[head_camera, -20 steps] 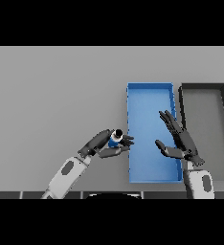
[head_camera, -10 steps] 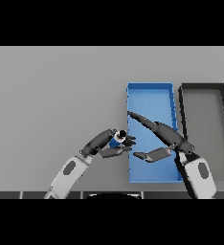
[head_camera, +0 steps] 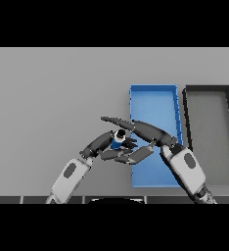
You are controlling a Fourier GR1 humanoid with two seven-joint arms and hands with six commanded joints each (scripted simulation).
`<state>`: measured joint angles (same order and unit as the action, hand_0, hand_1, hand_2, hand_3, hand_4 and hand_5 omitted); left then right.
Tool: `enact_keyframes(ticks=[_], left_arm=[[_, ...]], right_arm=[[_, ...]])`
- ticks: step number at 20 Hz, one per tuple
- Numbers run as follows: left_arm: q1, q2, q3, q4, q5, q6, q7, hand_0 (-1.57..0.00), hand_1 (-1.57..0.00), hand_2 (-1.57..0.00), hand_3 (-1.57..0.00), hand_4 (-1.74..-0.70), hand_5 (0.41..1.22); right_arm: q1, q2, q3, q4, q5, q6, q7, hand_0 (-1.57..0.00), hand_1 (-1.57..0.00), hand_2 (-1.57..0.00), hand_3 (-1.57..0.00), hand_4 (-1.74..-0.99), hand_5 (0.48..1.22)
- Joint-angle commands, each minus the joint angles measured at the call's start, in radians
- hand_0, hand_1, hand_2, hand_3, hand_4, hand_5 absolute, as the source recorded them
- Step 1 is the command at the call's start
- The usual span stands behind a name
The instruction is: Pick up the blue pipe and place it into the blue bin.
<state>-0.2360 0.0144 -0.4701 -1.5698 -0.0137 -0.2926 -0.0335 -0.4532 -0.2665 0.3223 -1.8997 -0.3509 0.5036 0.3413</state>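
Gripping blue pipe [head_camera: 118, 138] in left robot hand [head_camera: 106, 145], right robot hand [head_camera: 142, 131] fingers straight, beside blue bin [head_camera: 153, 100], black bin [head_camera: 209, 132]

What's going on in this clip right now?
The left hand has its fingers curled round the blue pipe, holding it just left of the blue bin. The right hand reaches across the bin with straight fingers, meeting the left hand at the pipe. A dark bin sits to the right. The pipe is not yet in the blue bin.

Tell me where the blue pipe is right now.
In the head view, the blue pipe sits low centre, held in the left hand just left of the blue bin, with the right hand reaching to it.
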Motion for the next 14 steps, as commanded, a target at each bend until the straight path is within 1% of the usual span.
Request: enact_keyframes(ticks=[1,2,4,5,6,7,8,9,10,11,12,13,14], left_arm=[[0.009,0.003,0.000,-0.002,-0.011,0.002,0.000,-1.57,-1.57,-1.57,-1.57,-1.47,1.221],[0.011,0.000,0.003,-0.007,-0.021,0.009,0.007,-1.57,-1.57,-1.57,-1.57,-1.47,1.221],[0.014,-0.006,0.003,-0.003,-0.038,0.006,-0.009,-1.57,-1.57,-1.57,-1.57,-1.47,1.221],[0.010,-0.007,0.010,-0.009,-0.041,0.006,0.017,-1.57,-1.57,-1.57,-1.57,-1.47,1.221],[0.009,-0.011,0.011,-0.006,-0.051,0.006,0.019,-1.57,-1.57,-1.57,-1.57,-1.46,1.221],[0.013,-0.011,0.015,-0.010,-0.042,-0.007,0.007,-1.57,-1.57,-1.57,-1.57,-1.52,1.221],[0.014,-0.006,0.019,-0.001,-0.046,-0.013,0.038,-1.57,-1.57,-1.57,-1.57,-1.56,1.221],[0.014,-0.001,0.020,-0.016,-0.051,-0.014,0.061,-1.57,-1.57,-1.57,-1.57,-1.59,1.221],[0.014,-0.007,0.017,-0.018,-0.062,-0.007,0.071,-1.57,-1.57,-1.57,-1.57,-1.62,1.221],[0.020,-0.015,0.015,-0.021,-0.065,-0.003,0.074,-1.57,-1.57,-1.57,-1.57,-1.64,1.221],[0.034,-0.023,0.010,-0.022,-0.061,-0.006,0.056,-1.57,-1.57,-1.57,-1.51,-1.66,1.221],[0.028,-0.033,0.022,-0.021,-0.046,-0.010,0.046,-1.57,-1.57,-1.57,-1.52,-1.68,1.221],[0.026,-0.038,0.034,-0.016,-0.026,-0.020,0.026,-1.57,-1.57,-1.57,-1.53,-1.69,1.221]], right_arm=[[-0.016,0.002,0.005,0.008,-0.005,0.005,0.014,-0.02,-0.03,-0.08,0.00,-1.196,0.526],[-0.032,0.005,0.009,0.024,0.000,0.014,0.020,-0.02,-0.03,-0.08,0.00,-1.186,0.521],[-0.068,0.022,0.015,0.056,0.002,0.023,0.026,-0.03,-0.06,-0.11,-0.01,-1.192,0.507],[-0.085,0.033,0.024,0.073,0.007,0.027,0.039,-0.07,-0.11,-0.17,-0.04,-1.204,0.497],[-0.095,0.035,0.023,0.092,0.016,0.038,0.030,-0.17,-0.22,-0.26,-0.13,-1.233,0.487],[-0.107,0.044,0.027,0.103,0.019,0.046,0.024,-0.32,-0.36,-0.38,-0.24,-1.278,0.485],[-0.102,0.053,0.038,0.101,0.020,0.055,0.010,-0.51,-0.53,-0.54,-0.40,-1.331,0.489],[-0.106,0.061,0.040,0.103,0.016,0.052,0.010,-0.70,-0.70,-0.74,-0.60,-1.406,0.500],[-0.105,0.066,0.043,0.099,0.012,0.049,0.013,-0.88,-0.88,-0.91,-0.76,-1.467,0.518],[-0.109,0.066,0.043,0.104,0.006,0.048,0.028,-1.01,-1.02,-1.04,-0.87,-1.514,0.550],[-0.107,0.080,0.046,0.108,-0.004,0.040,0.033,-1.13,-1.13,-1.15,-0.95,-1.551,0.596],[-0.112,0.095,0.050,0.117,-0.011,0.031,0.041,-1.22,-1.22,-1.23,-1.02,-1.581,0.650],[-0.111,0.102,0.053,0.111,-0.025,0.027,0.034,-1.29,-1.29,-1.30,-1.10,-1.606,0.765]])
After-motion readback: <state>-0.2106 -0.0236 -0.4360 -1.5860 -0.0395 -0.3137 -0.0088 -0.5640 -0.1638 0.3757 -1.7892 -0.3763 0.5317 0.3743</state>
